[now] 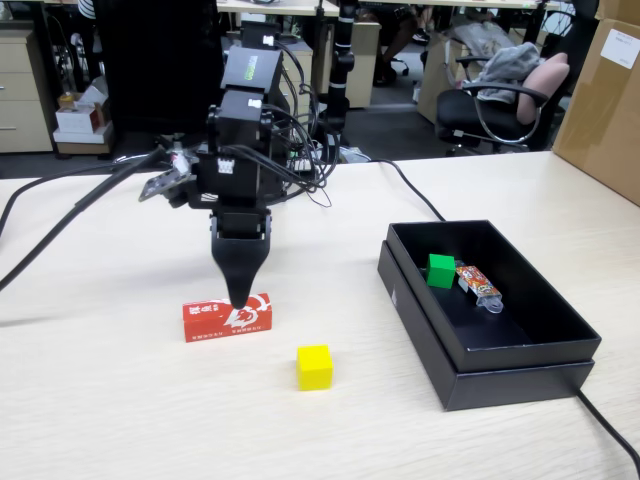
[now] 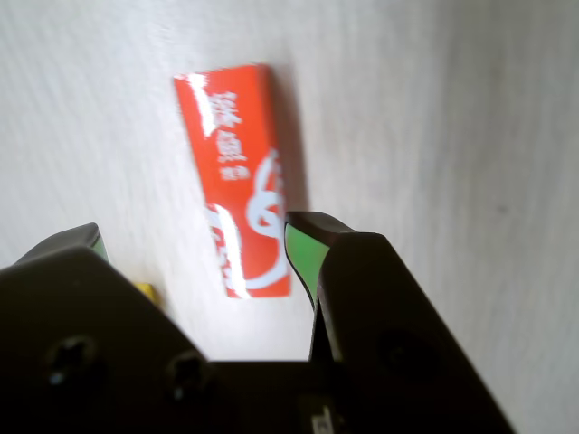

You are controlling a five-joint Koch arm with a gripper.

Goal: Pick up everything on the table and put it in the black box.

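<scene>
One red packet (image 1: 228,317) with white print lies flat on the tabletop (image 1: 120,400), one yellow cube (image 1: 314,367) sits just in front of and to the right of it in the fixed view, and one green cube (image 1: 441,270) rests inside the one black box (image 1: 520,372), close to its left wall. Beside the green cube, also inside the box, lies one clear-wrapped orange candy (image 1: 478,284). The box is shallow, matte black and nested in its lid, standing to the right of the packet and well apart from it. The single end effector (image 1: 240,300) points straight down over the right half of the packet; in the wrist view its two jaws are spread, released, with the packet's (image 2: 240,190) lower end showing in the gap between them and a sliver of the yellow cube (image 2: 147,291) at the left jaw's edge. Whether the tips touch the packet I cannot tell. The tabletop is a wide, light wood-grain surface with black cables (image 1: 60,215) running across it toward the arm's base. Behind it the room shows one dark office chair (image 1: 495,110) draped with clothing, one brown cardboard carton (image 1: 605,100) at the right edge, and pale drawer units (image 1: 22,90) at the left.
</scene>
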